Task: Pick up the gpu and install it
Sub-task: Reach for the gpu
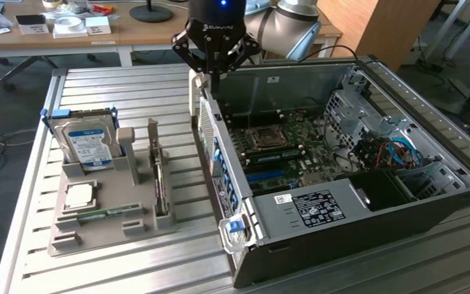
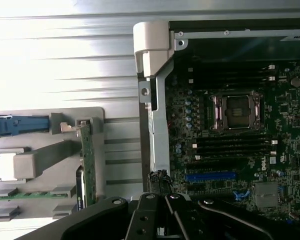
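The gpu (image 1: pixel 160 179) stands on edge in a slot of the grey holder (image 1: pixel 96 236) on the exterior view's left, with its silver bracket pointing up. In the wrist view the gpu (image 2: pixel 86 165) shows as a thin green board edge. My gripper (image 1: pixel 213 75) hangs above the rear corner of the open computer case (image 1: pixel 333 214), well apart from the gpu. Its fingers are shut with nothing between them. In the wrist view my gripper (image 2: pixel 160 182) sits over the case's side rail, beside the motherboard (image 2: pixel 230 150) and its blue slot (image 2: pixel 210 176).
The holder also carries a blue-labelled hard drive (image 1: pixel 88 144), a square processor (image 1: pixel 80 196) and a narrow memory stick (image 1: pixel 100 214). The case fills the right half of the slatted metal table (image 1: pixel 137 86). A wooden desk (image 1: pixel 129 33) with small items stands behind.
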`<action>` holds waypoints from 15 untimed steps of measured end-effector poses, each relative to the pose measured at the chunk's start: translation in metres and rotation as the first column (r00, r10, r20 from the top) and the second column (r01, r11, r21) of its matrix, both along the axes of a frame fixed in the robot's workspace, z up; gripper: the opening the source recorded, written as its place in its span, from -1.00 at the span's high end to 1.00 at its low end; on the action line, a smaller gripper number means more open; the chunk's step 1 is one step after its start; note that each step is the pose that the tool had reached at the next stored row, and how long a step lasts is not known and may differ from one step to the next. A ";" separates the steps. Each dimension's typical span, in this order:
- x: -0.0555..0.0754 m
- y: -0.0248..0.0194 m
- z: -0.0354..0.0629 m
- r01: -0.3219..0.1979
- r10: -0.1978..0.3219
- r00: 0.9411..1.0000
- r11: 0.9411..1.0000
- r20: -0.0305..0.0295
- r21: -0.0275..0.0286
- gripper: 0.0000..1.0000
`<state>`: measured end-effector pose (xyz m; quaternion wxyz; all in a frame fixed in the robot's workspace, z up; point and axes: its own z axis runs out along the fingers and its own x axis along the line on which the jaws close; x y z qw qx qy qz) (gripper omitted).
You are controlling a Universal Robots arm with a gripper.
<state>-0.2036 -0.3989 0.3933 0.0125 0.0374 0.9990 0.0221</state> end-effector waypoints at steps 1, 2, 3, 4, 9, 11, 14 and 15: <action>-0.001 0.0000 0.0000 0.000 0.000 1.000 1.000 0.000 0.000 0.79; -0.002 0.0000 0.0000 0.000 0.000 1.000 1.000 0.000 0.000 0.79; -0.003 0.0000 0.0000 0.000 0.000 1.000 1.000 0.000 0.000 0.79; -0.004 0.0000 0.0000 0.000 0.000 1.000 1.000 0.000 0.000 0.79; -0.010 0.0000 0.0000 0.000 0.000 1.000 1.000 0.000 0.000 0.79; -0.012 0.0000 -0.0001 0.000 0.000 1.000 1.000 0.000 0.000 0.79; -0.016 0.0000 -0.0001 0.000 0.000 1.000 1.000 0.000 0.000 0.79; -0.018 0.0000 -0.0001 0.000 0.000 1.000 1.000 0.000 0.000 0.79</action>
